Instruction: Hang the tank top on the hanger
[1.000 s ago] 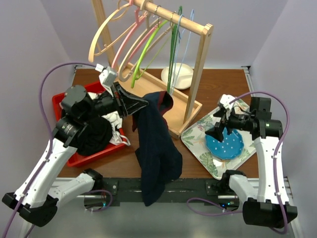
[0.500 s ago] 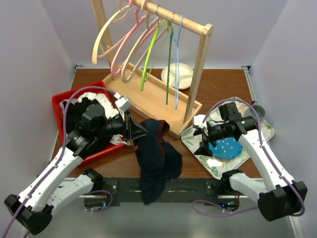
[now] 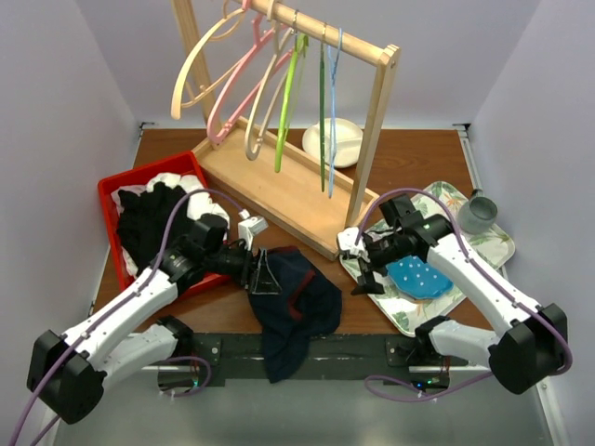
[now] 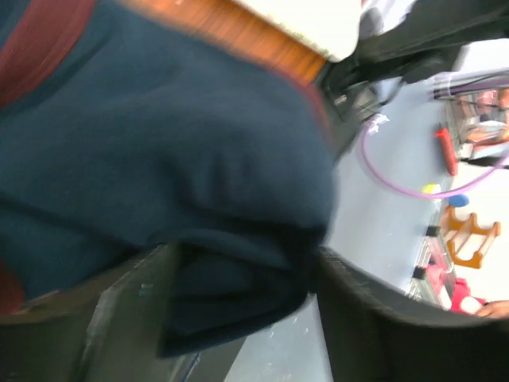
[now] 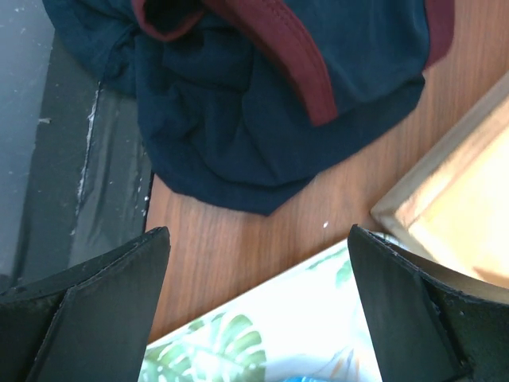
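Little is judged done: the tank top (image 3: 296, 297) is heaped at the near edge of the desk (image 3: 423, 158) between the parted jaws of the left gripper (image 3: 264, 276), the right gripper (image 3: 359, 271) is held wide and empty nearby, and the hanger (image 3: 337, 93) is left bare on the rack (image 3: 379, 111).

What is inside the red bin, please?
A black clothing heap and a white cloth fill the red bin. Its floor is covered, so anything beneath cannot be seen.
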Robot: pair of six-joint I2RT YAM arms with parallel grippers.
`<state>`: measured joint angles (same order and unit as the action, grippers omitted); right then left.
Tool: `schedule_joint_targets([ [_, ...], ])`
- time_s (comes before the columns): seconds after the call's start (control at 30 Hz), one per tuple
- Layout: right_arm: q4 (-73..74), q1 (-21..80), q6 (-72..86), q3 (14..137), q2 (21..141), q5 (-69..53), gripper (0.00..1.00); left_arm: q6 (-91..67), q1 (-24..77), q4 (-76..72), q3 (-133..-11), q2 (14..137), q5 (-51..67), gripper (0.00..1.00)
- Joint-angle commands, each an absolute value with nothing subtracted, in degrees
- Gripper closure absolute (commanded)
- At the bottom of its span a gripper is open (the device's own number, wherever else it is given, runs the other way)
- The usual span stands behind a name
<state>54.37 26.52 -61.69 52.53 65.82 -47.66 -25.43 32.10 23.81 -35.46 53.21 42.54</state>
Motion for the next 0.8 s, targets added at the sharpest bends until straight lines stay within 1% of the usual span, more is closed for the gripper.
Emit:
schedule_joint_targets([
  [0.0, 48.1, 30.1, -62.3, 49.2, 66.4, -46.6, 0.02, -20.8, 32.5, 32.1, -41.2, 51.4, 36.6, 0.2],
  [0.07, 45.4, 32.1, -61.4, 47.8, 67.0, -45.2, 0.02, -20.0, 32.6, 34.2, -45.3, 50.4, 33.9, 0.16],
  [0.17, 41.7, 34.6, -59.5, 47.2, 68.2, -42.2, 0.05, -19.1, 32.6, 38.7, -49.5, 49.4, 29.5, 0.14],
  [0.2, 40.7, 35.2, -59.2, 47.2, 68.6, -41.5, 0.07, -19.1, 32.6, 40.1, -50.0, 49.0, 28.6, 0.14],
  [0.27, 38.1, 37.0, -57.5, 47.9, 69.4, -39.6, 0.11, -19.6, 32.6, 40.6, -49.8, 48.7, 28.8, 0.14],
  [0.37, 35.4, 38.3, -53.5, 50.3, 70.8, -38.8, 0.22, -21.8, 32.5, 38.9, -47.3, 48.1, 31.0, 0.14],
  [0.43, 33.8, 38.8, -51.3, 51.8, 71.3, -38.8, 0.27, -23.1, 32.6, 36.0, -45.7, 47.0, 32.0, 0.14],
  [0.5, 33.4, 39.9, -49.3, 53.4, 71.5, -39.0, 0.32, -24.8, 32.6, 33.5, -43.7, 46.6, 32.2, 0.16],
  [0.57, 33.0, 41.6, -47.4, 55.0, 72.4, -40.2, 0.36, -25.7, 32.6, 32.3, -42.3, 46.8, 32.5, 0.22],
  [0.67, 31.6, 45.9, -44.2, 56.7, 73.8, -41.1, 0.39, -25.8, 32.6, 31.9, -42.0, 47.9, 32.4, 0.27],
  [0.73, 29.7, 47.5, -42.9, 57.2, 74.7, -40.6, 0.41, -25.8, 32.5, 32.0, -42.0, 47.9, 31.7, 0.29],
  [0.77, 29.0, 48.9, -41.6, 57.6, 75.4, -40.2, 0.44, -26.1, 32.5, 31.9, -42.0, 47.7, 31.5, 0.31],
])
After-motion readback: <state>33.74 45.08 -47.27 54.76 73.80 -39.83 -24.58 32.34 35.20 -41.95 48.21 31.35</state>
